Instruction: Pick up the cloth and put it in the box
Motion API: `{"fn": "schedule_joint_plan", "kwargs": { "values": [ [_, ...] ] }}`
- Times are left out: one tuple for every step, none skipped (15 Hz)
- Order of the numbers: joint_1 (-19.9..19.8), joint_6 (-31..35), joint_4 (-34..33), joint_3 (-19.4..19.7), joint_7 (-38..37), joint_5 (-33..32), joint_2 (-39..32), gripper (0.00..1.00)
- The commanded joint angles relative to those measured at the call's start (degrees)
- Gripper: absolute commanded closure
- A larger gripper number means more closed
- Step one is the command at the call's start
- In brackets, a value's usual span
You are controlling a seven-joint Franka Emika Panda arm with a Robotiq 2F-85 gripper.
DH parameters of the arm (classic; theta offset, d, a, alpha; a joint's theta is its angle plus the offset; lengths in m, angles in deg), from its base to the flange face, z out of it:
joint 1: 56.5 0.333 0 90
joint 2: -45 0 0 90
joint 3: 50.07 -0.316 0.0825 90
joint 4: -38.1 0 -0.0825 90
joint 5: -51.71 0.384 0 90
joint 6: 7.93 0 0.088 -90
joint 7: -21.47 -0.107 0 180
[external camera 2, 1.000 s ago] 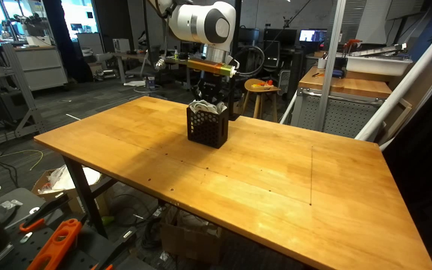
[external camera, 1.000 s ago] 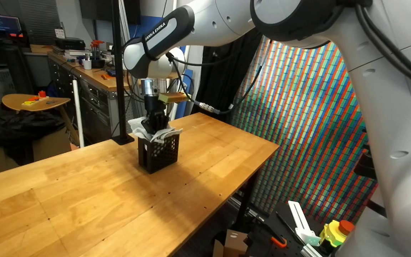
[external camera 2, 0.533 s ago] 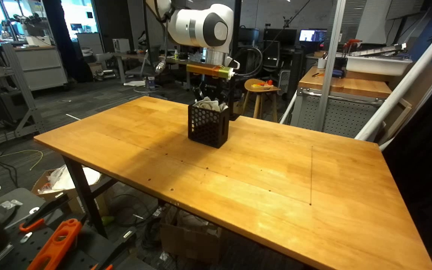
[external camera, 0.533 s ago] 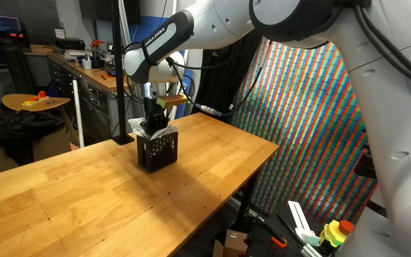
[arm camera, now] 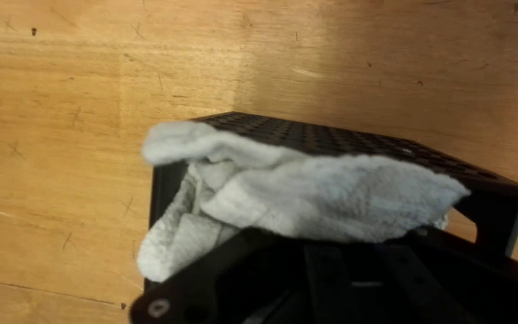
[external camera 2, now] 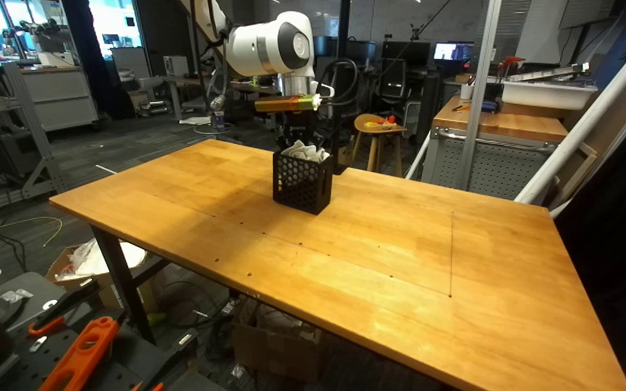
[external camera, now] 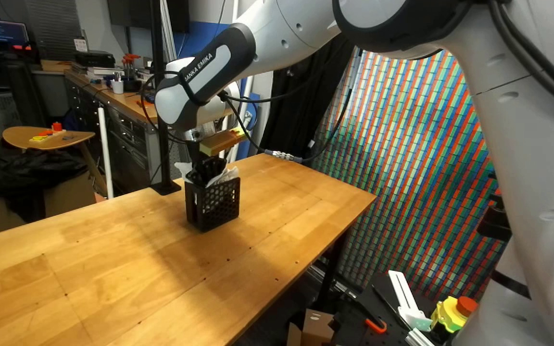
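Note:
The black box (external camera: 219, 204) stands upright on the wooden table, its perforated side also plain on the box (external camera 2: 299, 184) in an exterior view. The white cloth (arm camera: 340, 193) is bunched in its mouth, with folds rising above the rim; the cloth (external camera 2: 305, 151) shows over the near edge in an exterior view. My gripper (external camera: 206, 177) points down into the box top among the folds, its hand somewhat tilted. The jaws look drawn together, but cloth and box walls hide the fingertips. Whether any cloth is pinched between them cannot be seen.
A black upright pole (external camera: 159, 120) with a flat foot stands at the table edge close behind the box. The wooden table (external camera 2: 400, 244) extends around the box. A cable (external camera: 306, 154) hangs beside the wrist.
My hand has sunk and tilted, its top moving leftward in both exterior views. The cloth sticks out less over the box's side. The box has shifted very slightly.

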Motion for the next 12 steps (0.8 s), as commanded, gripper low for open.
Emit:
{"fn": "schedule_joint_plan", "kwargs": {
  "values": [
    [1.6, 1.1, 2.6, 1.7, -3.9, -2.9, 1.6, 0.89],
    [1.7, 0.9, 2.7, 1.8, -4.3, -3.4, 2.2, 0.89],
    [1.7, 0.7, 2.8, 2.0, -4.6, -3.9, 2.8, 0.89],
    [1.6, 0.5, 2.9, 2.1, -4.8, -4.2, 3.5, 0.89],
    [1.5, 0.3, 3.0, 2.2, -4.9, -4.5, 4.3, 0.89],
    [1.4, 0.1, 3.1, 2.4, -5.0, -4.9, 5.0, 0.89],
    [1.3, -0.2, 3.4, 2.6, -5.1, -5.1, 5.9, 0.89],
    [1.0, -0.5, 3.4, 2.7, -5.0, -5.1, 6.7, 0.89],
    [0.8, -0.8, 3.5, 2.9, -5.0, -4.9, 7.5, 0.89],
    [0.4, -1.1, 3.6, 2.9, -4.7, -4.4, 8.3, 0.89],
    [0.3, -1.3, 3.6, 2.9, -4.7, -4.4, 9.0, 0.89],
    [0.0, -1.6, 3.6, 2.9, -4.5, -4.1, 9.8, 0.89]
  ]
}}
